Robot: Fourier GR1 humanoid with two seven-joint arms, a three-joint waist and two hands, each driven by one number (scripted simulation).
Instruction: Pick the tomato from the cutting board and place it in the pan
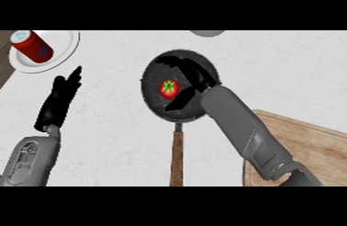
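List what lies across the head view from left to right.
White plate carrying a red can → left hand, open → pan holding the tomato → right hand, open over the pan → cutting board.

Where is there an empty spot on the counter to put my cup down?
Bare counter lies between the left hand and the pan, and along the upper right, above the cutting board. It is crowded over the pan, where the right hand hovers by the tomato, and at the top left, where a plate holds a red can.
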